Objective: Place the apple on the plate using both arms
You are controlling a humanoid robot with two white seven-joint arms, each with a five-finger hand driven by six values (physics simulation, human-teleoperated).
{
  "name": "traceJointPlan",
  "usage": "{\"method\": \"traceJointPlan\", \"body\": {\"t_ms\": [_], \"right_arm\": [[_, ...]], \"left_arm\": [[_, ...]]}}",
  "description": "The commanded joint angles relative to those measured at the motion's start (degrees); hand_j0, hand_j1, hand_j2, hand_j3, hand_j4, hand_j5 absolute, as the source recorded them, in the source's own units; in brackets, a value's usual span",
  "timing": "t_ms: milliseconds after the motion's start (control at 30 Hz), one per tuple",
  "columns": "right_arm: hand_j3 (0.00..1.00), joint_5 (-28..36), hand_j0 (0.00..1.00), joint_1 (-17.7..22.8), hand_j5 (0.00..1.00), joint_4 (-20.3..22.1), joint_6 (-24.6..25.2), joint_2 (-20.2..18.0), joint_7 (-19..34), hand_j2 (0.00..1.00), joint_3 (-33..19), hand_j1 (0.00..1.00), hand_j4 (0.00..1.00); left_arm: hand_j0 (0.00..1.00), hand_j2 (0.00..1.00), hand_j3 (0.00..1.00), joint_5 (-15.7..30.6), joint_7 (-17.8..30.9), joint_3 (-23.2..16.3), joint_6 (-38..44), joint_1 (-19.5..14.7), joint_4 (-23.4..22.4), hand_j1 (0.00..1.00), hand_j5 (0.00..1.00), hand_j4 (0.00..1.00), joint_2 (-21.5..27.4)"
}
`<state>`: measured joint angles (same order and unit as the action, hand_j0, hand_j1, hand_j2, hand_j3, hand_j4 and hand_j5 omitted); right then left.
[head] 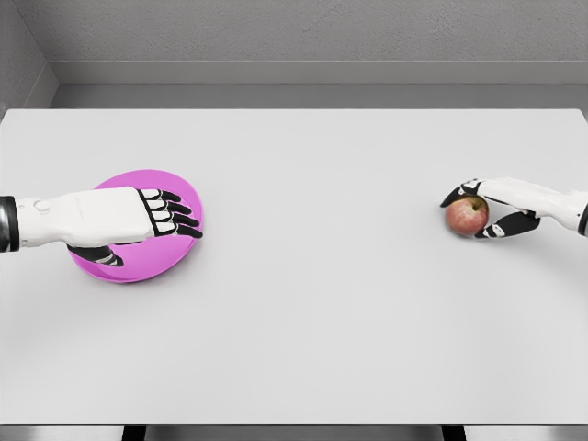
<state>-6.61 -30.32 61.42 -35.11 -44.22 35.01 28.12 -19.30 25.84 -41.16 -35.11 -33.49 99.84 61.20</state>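
from my end the right robot hand [491, 213] is wrapped round the apple [467, 216] at the bench's [312, 303] right side. left robot hand [138, 216] lies flat, fingers straight, over the pink plate [184, 188]. no readable writing. white bench, grey wall [303, 32].

One cam only, up at the robot's head, tilted down & facing fwd over the flat white rectangular surface [312, 303]. Far enough back that nearly the whole top fits, grey wall [303, 32] behind. Both arms enter from the side edges, left & right.
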Motion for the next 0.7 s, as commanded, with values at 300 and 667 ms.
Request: {"method": "traceJointPlan", "body": {"t_ms": [300,667], "right_arm": [[0.55,3.00,0.55,-1.32,0.55,0.46,0.11,0.54,-0.01,0.55,-0.35,0.55,0.55],[0.47,4.15,0.47,-1.41,0.47,20.93,0.11,0.27,-0.01,0.47,1.58,0.47,0.47]], "left_arm": [[1.00,1.00,1.00,0.32,-0.01,0.03,0.11,0.00,0.00,1.00,1.00,1.00,0.06],[1.00,1.00,1.00,0.32,-0.09,0.03,0.11,0.00,0.00,1.00,1.00,1.00,0.06]]}}
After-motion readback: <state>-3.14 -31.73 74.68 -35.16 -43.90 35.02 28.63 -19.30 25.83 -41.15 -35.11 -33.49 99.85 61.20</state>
